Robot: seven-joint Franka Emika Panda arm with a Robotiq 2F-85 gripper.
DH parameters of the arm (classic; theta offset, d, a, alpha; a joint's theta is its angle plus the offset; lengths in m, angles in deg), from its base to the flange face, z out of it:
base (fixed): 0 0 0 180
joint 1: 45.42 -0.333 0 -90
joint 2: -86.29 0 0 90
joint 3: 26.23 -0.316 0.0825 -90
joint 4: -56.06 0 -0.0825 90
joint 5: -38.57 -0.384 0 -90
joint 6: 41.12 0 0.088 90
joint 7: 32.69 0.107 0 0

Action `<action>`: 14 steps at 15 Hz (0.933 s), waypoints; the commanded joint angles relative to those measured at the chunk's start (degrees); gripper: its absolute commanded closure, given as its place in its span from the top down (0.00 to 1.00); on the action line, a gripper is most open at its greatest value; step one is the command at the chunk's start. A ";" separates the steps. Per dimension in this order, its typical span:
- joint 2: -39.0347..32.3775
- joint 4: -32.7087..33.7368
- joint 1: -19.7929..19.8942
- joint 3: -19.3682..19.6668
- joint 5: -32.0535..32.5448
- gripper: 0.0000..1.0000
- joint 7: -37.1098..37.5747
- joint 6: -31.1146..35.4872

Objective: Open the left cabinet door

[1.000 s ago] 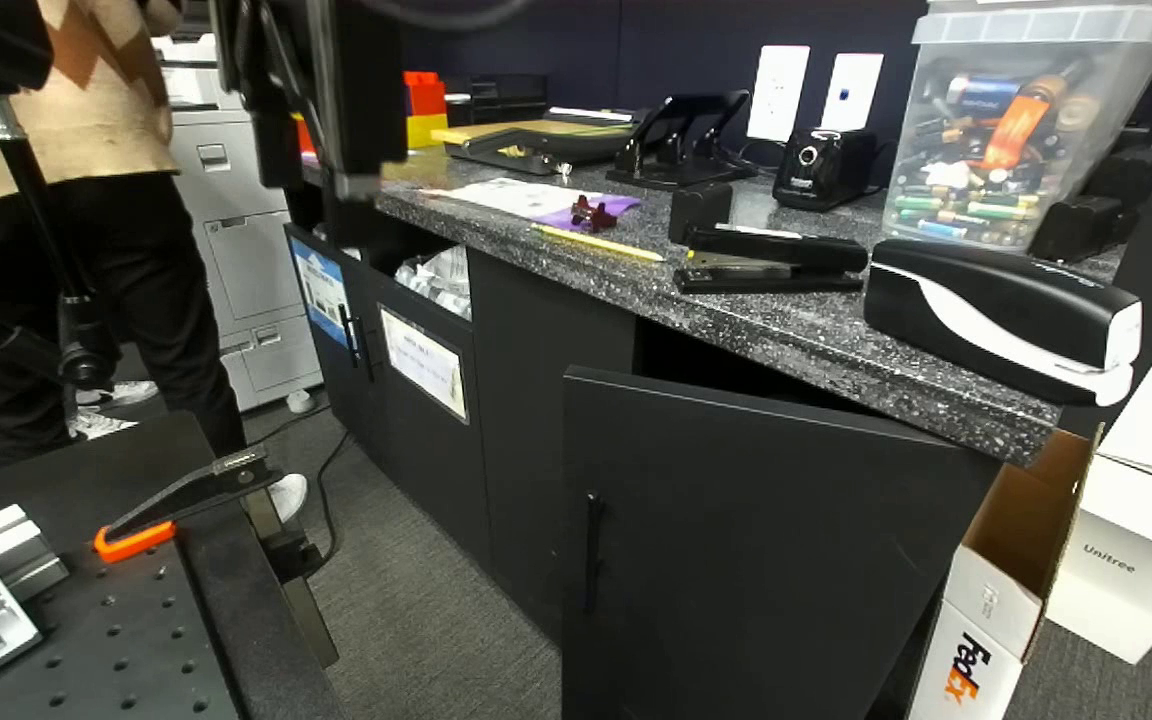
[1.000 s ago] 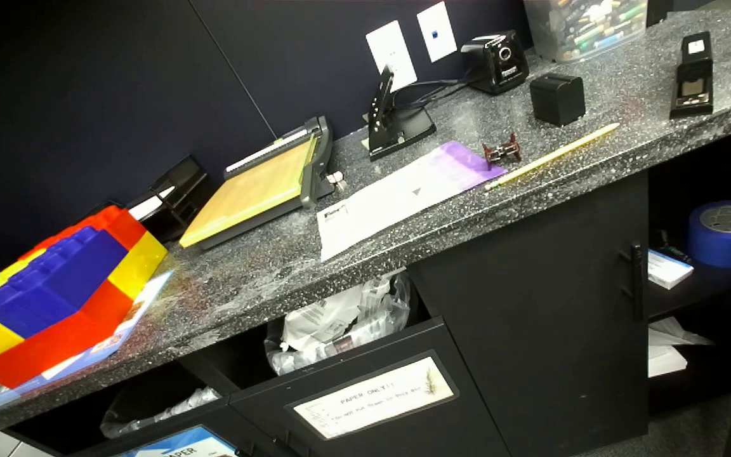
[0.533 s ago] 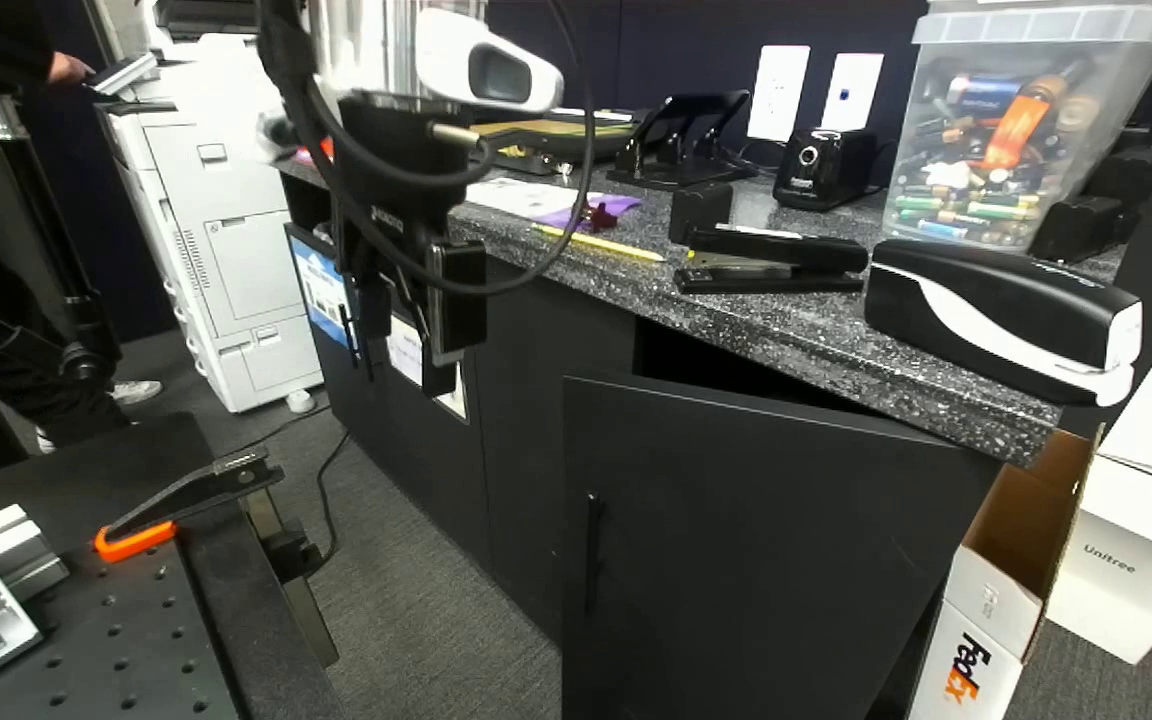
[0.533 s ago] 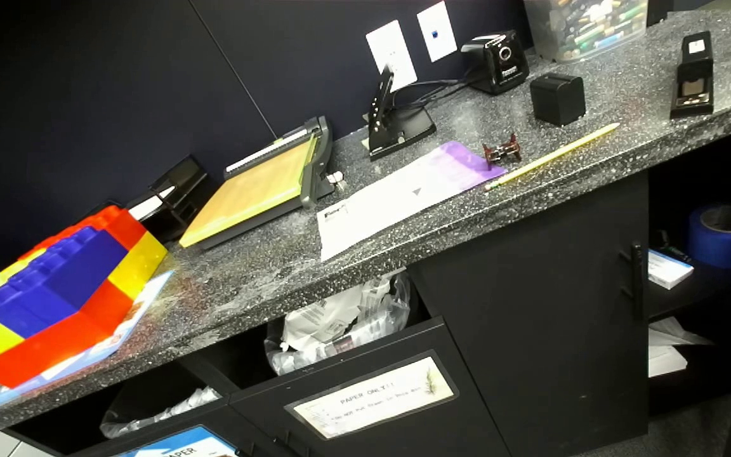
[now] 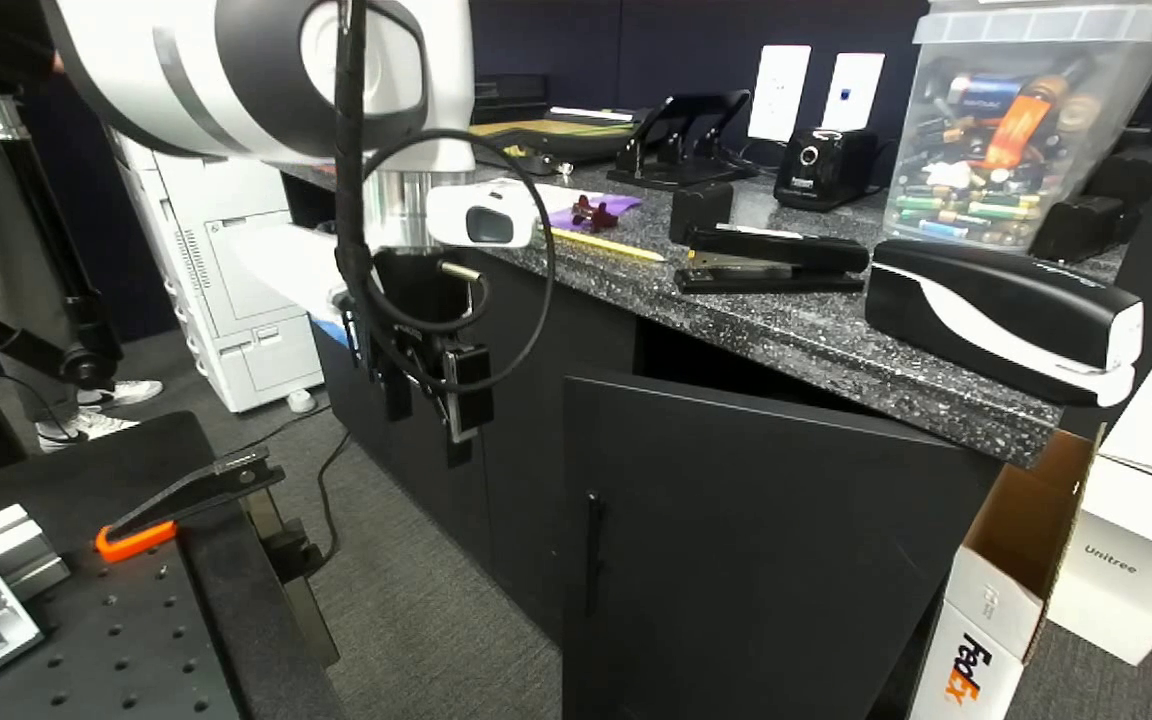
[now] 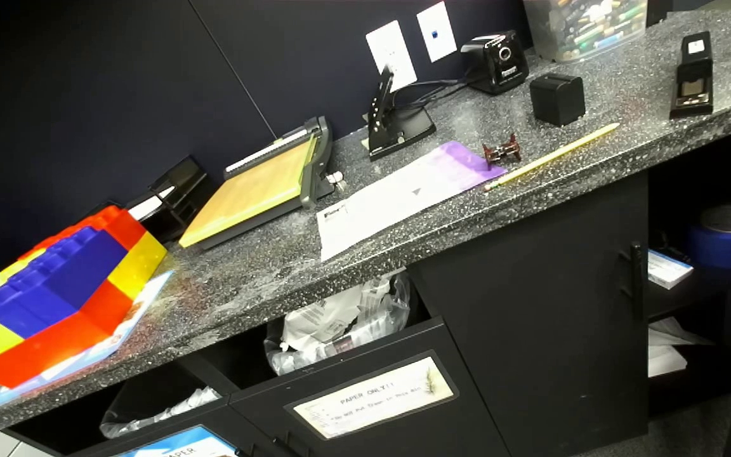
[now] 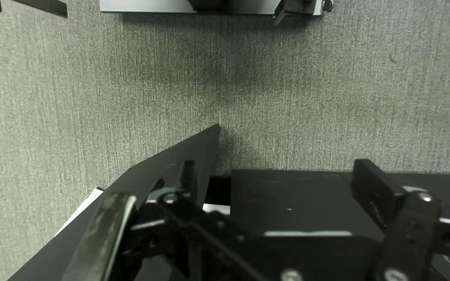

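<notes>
The black cabinet stands under a speckled countertop. Its left door (image 6: pixel 543 317) is closed and also shows in the wrist view (image 7: pixel 287 195). Its dark bar handle (image 6: pixel 638 282) is near the door's right edge; in an exterior view the open door hides it. The right door (image 5: pixel 736 560) is swung outward, with its own handle (image 5: pixel 593 550). My gripper (image 5: pixel 426 430) hangs below counter height in front of the cabinet, to the left of the open door. In the wrist view my gripper (image 7: pixel 275 175) has its fingers wide apart with nothing between them.
The countertop edge (image 5: pixel 736 340) juts above the doors. A workbench (image 5: pixel 136 620) with an orange-handled clamp (image 5: pixel 136 540) stands at the lower left. A FedEx carton (image 5: pixel 976 610) stands beside the open door. A white printer (image 5: pixel 246 270) stands behind the arm.
The arm has swung into fuller view, and the gripper has come down from above counter level to in front of the cabinet. The doors have not moved. The person at the left has shifted.
</notes>
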 commanded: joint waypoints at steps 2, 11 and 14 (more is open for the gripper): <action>-8.96 5.42 -8.68 7.17 6.08 1.00 6.81 5.83; -24.22 16.52 -18.64 16.92 2.81 1.00 7.75 22.05; -29.07 20.31 -19.73 18.25 -0.30 1.00 5.97 26.40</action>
